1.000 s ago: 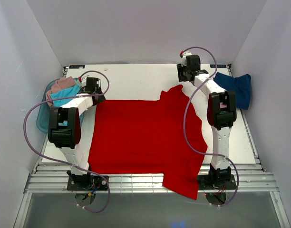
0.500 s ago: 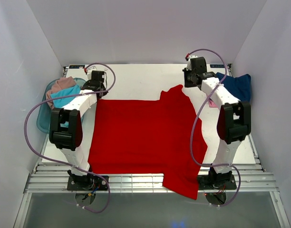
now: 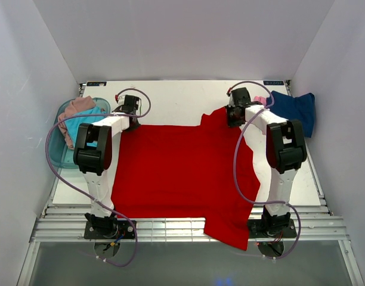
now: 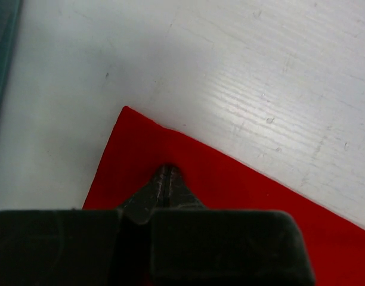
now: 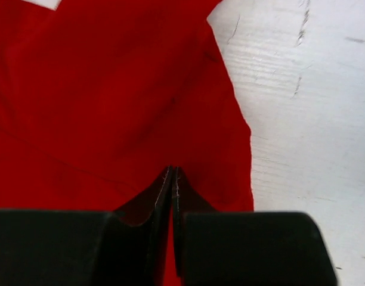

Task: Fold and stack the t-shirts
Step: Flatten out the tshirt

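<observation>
A bright red t-shirt (image 3: pixel 182 170) lies spread flat across the table, with one part hanging over the near edge. My left gripper (image 3: pixel 129 123) is down on its far left corner (image 4: pixel 126 113), its jaws shut on the cloth (image 4: pixel 166 170). My right gripper (image 3: pixel 232 117) is down on the shirt's far right sleeve (image 5: pixel 170 89), jaws pressed together with nothing seen between them. A navy blue t-shirt (image 3: pixel 296 110) lies bunched at the far right, with a sliver of light pink t-shirt (image 3: pixel 260 100) beside it.
A translucent teal tub (image 3: pixel 60 152) stands at the table's left edge and holds a pink-beige t-shirt (image 3: pixel 81 106) and a turquoise t-shirt (image 3: pixel 81 122). White walls enclose the table on three sides. Bare white tabletop (image 3: pixel 176 101) shows beyond the red shirt.
Both grippers have come down onto the red shirt's far edge and shut: the left on the corner, the right on the sleeve. The shirt itself has barely shifted.
</observation>
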{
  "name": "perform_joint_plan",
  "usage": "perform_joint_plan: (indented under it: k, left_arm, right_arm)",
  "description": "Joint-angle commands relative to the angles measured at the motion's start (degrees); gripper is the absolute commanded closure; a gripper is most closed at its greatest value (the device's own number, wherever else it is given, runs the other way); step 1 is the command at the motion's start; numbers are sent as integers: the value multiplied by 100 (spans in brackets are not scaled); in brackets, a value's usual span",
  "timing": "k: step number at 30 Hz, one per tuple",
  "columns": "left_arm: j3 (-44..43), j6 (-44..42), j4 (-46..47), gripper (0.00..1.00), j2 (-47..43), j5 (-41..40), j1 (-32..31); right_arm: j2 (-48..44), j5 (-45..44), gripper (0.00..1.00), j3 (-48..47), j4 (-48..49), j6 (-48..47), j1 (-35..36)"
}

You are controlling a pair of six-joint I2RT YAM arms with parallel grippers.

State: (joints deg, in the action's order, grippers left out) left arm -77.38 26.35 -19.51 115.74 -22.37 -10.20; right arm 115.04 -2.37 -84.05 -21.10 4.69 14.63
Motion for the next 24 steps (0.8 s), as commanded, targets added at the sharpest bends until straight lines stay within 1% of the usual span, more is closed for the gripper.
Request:
perform_joint_plan:
  k: [1, 5, 8, 14, 15, 16, 17, 19, 20, 21, 24]
  left_arm:
    - [-259, 72, -141, 100, 211, -101, 26]
    - [-470, 160, -229, 100, 475, -83, 140]
    - [-672, 204, -273, 100, 668, -39, 281]
    - [-1059, 178, -370, 100, 976, -66, 422]
    - [-1112, 169, -370, 100, 1011, -31, 439]
    - [-1217, 160, -378, 100, 1055, 30, 448]
    - [-1279, 151, -387, 100, 1099, 48, 448]
    - [-1384, 134, -387, 100, 1205, 171, 448]
    - [-1480, 116, -387, 100, 1240, 215, 448]
    - [-1533, 107, -387, 100, 1292, 268, 448]
    - [-1744, 72, -361, 100, 1345, 409, 448]
  right_arm:
    - [202, 53, 92, -208, -60, 173, -13]
    - [632, -44, 92, -506, -210, 199, -22]
    - [1027, -18, 92, -980, -412, 217, -48]
    - [1905, 35, 92, -2316, -824, 199, -127]
    - [2021, 61, 92, -2518, -895, 199, -145]
    - [2144, 87, 92, -2920, -948, 208, -171]
    - [2363, 123, 92, -3115, -1001, 208, -180]
    - [2522, 184, 92, -3554, -1141, 208, -233]
    - [2601, 176, 92, -3626, -1142, 191, -250]
    - [2619, 411, 92, -3662, -1063, 121, -259]
    - [2593, 465, 92, -3680, -826, 59, -303]
